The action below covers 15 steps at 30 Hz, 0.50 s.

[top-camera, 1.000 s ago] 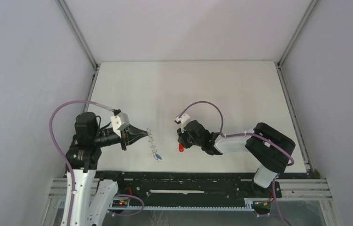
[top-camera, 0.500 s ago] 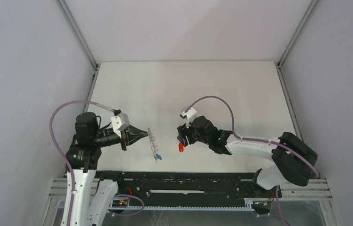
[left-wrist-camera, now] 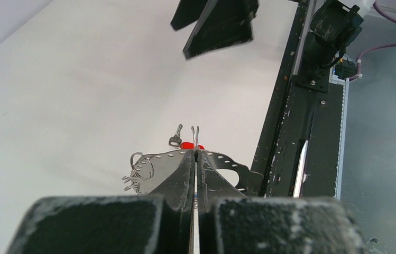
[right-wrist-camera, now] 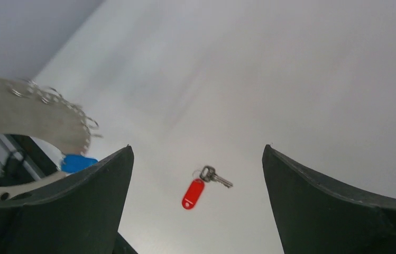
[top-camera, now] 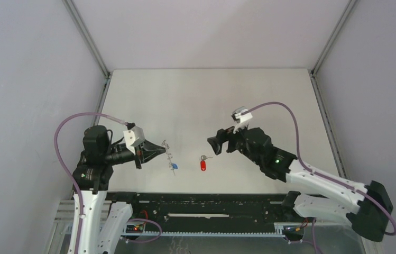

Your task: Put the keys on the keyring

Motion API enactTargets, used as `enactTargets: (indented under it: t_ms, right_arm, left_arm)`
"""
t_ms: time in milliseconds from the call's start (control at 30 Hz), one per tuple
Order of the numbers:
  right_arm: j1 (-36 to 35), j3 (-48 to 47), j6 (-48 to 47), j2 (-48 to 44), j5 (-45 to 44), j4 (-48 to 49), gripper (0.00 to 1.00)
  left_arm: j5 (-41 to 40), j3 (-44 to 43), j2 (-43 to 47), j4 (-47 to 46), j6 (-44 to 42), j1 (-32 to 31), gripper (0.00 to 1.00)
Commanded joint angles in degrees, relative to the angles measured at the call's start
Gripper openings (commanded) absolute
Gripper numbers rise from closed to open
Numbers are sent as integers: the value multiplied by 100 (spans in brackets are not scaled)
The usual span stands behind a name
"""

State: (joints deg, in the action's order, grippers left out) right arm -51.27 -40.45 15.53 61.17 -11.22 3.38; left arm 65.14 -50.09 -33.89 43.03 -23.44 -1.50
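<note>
My left gripper (top-camera: 162,151) is shut on the thin grey keyring (top-camera: 169,156), holding it off the table; small loops line the ring's rim. The blue-tagged key (top-camera: 175,166) hangs at the ring's lower end. The red-tagged key (top-camera: 203,164) lies loose on the white table, its metal shank pointing away. My right gripper (top-camera: 212,145) hovers open, just right of and above the red-tagged key, with nothing in it. The right wrist view shows the red-tagged key (right-wrist-camera: 192,193) on the table between my wide-open fingers (right-wrist-camera: 100,196). In the left wrist view the gripper (left-wrist-camera: 196,154) pinches the ring's edge (left-wrist-camera: 198,138).
A black rail (top-camera: 211,203) runs along the table's near edge, close to both keys. Grey walls enclose the table on three sides. The right gripper's fingers (left-wrist-camera: 217,26) show at the top of the left wrist view.
The right gripper opened and let go of the red-tagged key, which now lies on the table. The right arm rose and moved slightly to the right. The left gripper shifted the keyring slightly.
</note>
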Motion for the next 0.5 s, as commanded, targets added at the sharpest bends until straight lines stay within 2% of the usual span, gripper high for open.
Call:
enactTargets:
  t_ms: [0, 33, 100, 167, 267, 400, 467]
  right_arm:
    - [242, 284, 312, -485, 19, -34, 100]
    - [239, 253, 217, -334, 203, -103, 97]
    - [-12, 159, -89, 98, 217, -266, 81]
    - [-288, 117, -232, 504, 12, -311, 78]
    - [-396, 64, -385, 1069, 273, -190, 74]
    - [-755, 29, -801, 1767, 69, 262, 69]
    - [-896, -93, -945, 2142, -4, 358, 62]
  left_arm:
    - [258, -317, -21, -77, 67, -26, 0]
    - [254, -302, -14, -75, 68, -26, 0]
    - [247, -275, 32, -75, 63, -26, 0]
    - [231, -261, 47, -83, 76, -26, 0]
    - [243, -286, 29, -83, 77, -26, 0]
    - [262, -348, -19, -84, 106, -26, 0]
    - [262, -357, -4, -84, 113, -26, 0]
